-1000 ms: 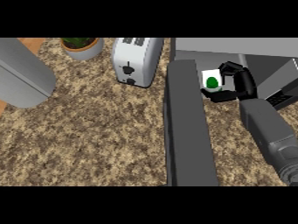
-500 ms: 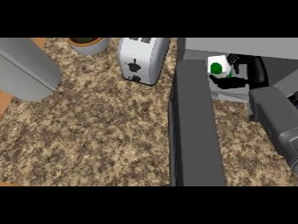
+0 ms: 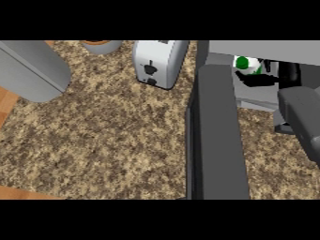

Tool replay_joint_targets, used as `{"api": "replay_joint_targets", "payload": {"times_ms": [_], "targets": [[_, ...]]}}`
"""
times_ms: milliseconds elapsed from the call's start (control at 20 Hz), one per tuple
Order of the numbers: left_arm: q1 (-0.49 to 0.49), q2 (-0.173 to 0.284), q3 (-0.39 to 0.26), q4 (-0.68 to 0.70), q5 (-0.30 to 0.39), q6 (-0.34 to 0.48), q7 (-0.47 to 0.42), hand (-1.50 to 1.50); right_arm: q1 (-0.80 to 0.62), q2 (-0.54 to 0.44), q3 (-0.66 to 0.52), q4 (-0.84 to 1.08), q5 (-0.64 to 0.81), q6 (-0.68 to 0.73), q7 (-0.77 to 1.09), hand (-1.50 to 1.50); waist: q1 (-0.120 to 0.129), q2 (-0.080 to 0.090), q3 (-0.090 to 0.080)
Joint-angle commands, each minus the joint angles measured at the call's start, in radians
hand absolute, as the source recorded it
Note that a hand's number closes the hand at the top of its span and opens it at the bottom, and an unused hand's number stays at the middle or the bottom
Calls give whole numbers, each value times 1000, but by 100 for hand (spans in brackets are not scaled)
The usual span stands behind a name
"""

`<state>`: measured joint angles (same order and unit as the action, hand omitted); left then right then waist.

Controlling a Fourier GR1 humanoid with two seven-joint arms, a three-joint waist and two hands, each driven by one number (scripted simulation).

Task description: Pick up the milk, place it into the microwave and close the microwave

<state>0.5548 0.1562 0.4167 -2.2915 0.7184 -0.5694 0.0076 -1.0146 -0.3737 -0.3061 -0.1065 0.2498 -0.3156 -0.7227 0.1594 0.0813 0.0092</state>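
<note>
Head view of the counter (image 3: 107,140): the right robot hand (image 3: 259,78), fingers curled around the milk (image 3: 244,63), holds the carton inside the microwave (image 3: 273,51) at far right, just under its top edge. The microwave door (image 3: 214,136) stands open, extending toward the near edge. A toaster (image 3: 159,63) stands left of the door, with a pot (image 3: 101,45) beyond it at the far edge.

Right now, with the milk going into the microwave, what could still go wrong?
The right hand is curled round the milk just under the microwave's top edge, so the carton might catch there or tip when let go. The open microwave door stands right beside the forearm; pulling back could bump it. The toaster stands close to the door's far side, but is out of the way of any move to shut it.
</note>
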Motion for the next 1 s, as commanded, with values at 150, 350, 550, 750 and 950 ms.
{"api": "replay_joint_targets", "payload": {"times_ms": [150,350,550,750,950], "targets": [[-28,15,-10,21,10,-5,7,-150,-31,-29,-11,7,-3,-23,30,150,25,15,1],[-46,26,-1,36,3,-6,5,-150,-28,-43,-10,12,1,-27,28,150,30,20,1],[-60,38,9,16,3,7,11,-150,-37,-43,-15,15,-1,-39,37,150,46,23,4],[-84,47,13,38,-19,19,17,-150,-41,-61,-18,13,-3,-18,29,150,31,29,4],[-81,62,19,42,-34,13,25,-150,-45,-78,-22,18,-4,-8,37,150,45,33,5]]}}
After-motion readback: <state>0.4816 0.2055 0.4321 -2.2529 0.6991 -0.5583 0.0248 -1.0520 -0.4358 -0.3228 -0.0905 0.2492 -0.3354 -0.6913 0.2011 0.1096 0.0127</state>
